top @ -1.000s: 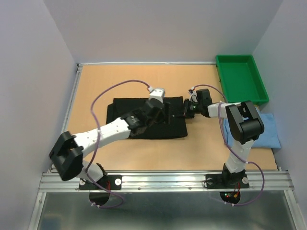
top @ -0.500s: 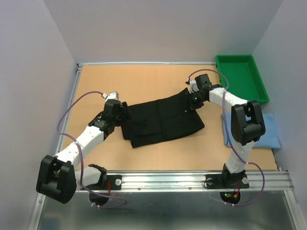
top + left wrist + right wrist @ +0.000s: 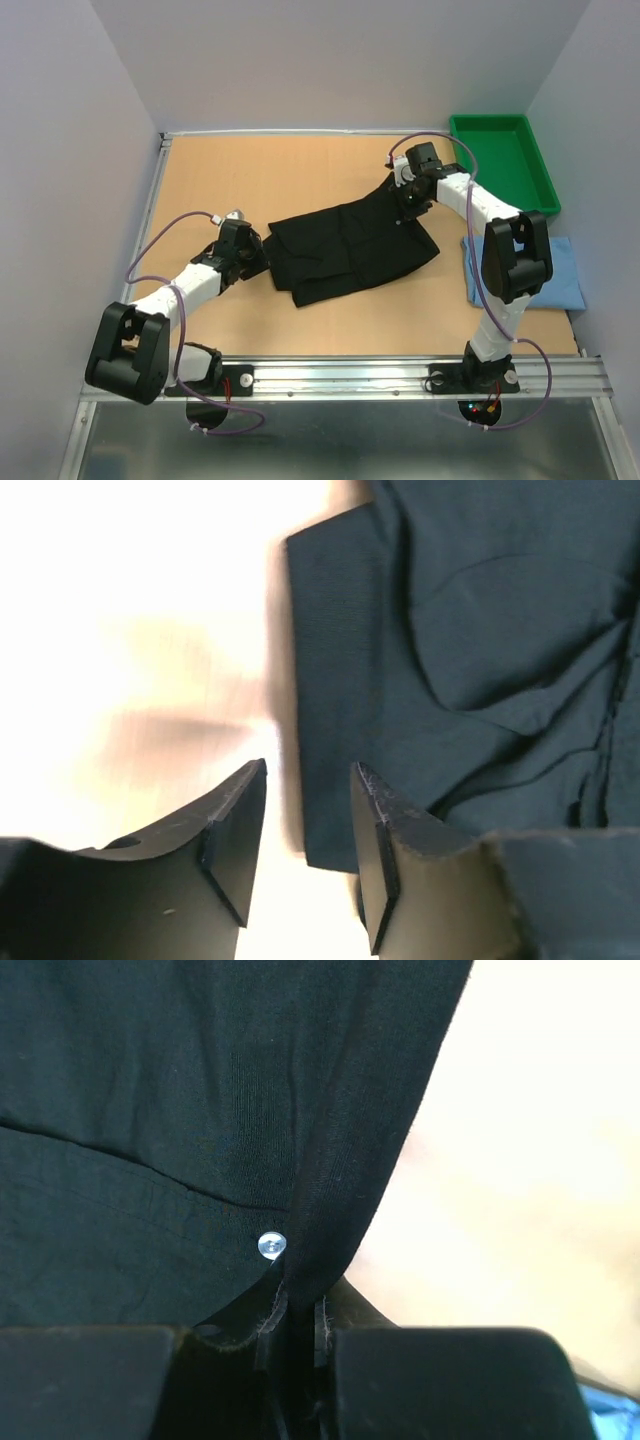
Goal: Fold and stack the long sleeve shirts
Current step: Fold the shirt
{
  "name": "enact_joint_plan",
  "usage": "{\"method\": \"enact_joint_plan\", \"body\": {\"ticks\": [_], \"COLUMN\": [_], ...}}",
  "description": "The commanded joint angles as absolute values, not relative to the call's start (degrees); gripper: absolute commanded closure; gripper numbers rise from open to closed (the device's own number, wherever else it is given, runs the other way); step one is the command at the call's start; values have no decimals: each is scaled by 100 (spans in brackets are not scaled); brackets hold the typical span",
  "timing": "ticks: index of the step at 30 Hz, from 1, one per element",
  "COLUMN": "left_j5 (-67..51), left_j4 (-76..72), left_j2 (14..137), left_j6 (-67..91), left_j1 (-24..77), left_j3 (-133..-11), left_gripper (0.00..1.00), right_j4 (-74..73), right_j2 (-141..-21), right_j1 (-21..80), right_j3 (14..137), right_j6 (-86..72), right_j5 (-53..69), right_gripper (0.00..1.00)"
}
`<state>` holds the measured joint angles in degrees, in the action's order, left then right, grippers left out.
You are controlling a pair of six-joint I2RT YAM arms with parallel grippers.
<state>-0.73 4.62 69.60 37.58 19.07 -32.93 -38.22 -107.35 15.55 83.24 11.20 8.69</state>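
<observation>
The black shirt (image 3: 350, 248) lies rumpled and skewed across the middle of the table. My right gripper (image 3: 410, 198) is shut on its far right edge; the right wrist view shows a fold of black cloth (image 3: 330, 1210) pinched between the jaws, next to a small white button (image 3: 270, 1245). My left gripper (image 3: 255, 255) is open and empty at the shirt's left edge. In the left wrist view the fingers (image 3: 235, 830) straddle a corner of the black cloth (image 3: 340, 730) without gripping it. The light blue shirt (image 3: 560, 270) lies folded at the right edge of the table.
A green plastic tray (image 3: 500, 165) stands at the far right corner, just behind the light blue shirt. A metal rail (image 3: 340, 378) runs along the near edge with both arm bases on it. Grey walls close in the table on three sides.
The left gripper moved left and down to the black shirt's left edge. The right gripper pulled the shirt's right side up and away, skewing the cloth.
</observation>
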Motion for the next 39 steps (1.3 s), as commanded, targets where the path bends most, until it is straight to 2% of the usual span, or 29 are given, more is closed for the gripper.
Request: {"method": "enact_joint_plan", "body": {"ticks": [1, 17, 20, 21, 26, 28, 39], "left_j5": [-299, -764, -791, -782, -852, -949, -1203], "left_j4": [26, -650, -668, -668, -729, -773, -975], "left_j2": [7277, 8209, 8218, 8209, 8227, 8279, 8314], "left_j6": [4025, 4227, 4245, 4254, 4271, 4289, 4429], "left_j1": [1881, 1890, 1890, 1890, 1890, 1890, 1951], "left_j3": [-3190, -3278, -3235, -3226, -3217, -3225, -3217], "left_gripper": [54, 60, 67, 78, 91, 100, 100], "right_j4": [-3920, -4087, -4113, -4131, -4201, -4245, -4561], "right_j2": [-10415, -10301, -10292, -10275, -10310, -10353, -10845], "right_j1": [1679, 2039, 2171, 2249, 2610, 2820, 4033], "right_j3": [8798, 9132, 9220, 9237, 9360, 9448, 9817], "right_j6": [1388, 1555, 1547, 1547, 1608, 1635, 1539], "right_j5": [413, -237, -500, -675, -1475, -1887, -4357], "right_gripper": [98, 98, 98, 98, 98, 98, 95]}}
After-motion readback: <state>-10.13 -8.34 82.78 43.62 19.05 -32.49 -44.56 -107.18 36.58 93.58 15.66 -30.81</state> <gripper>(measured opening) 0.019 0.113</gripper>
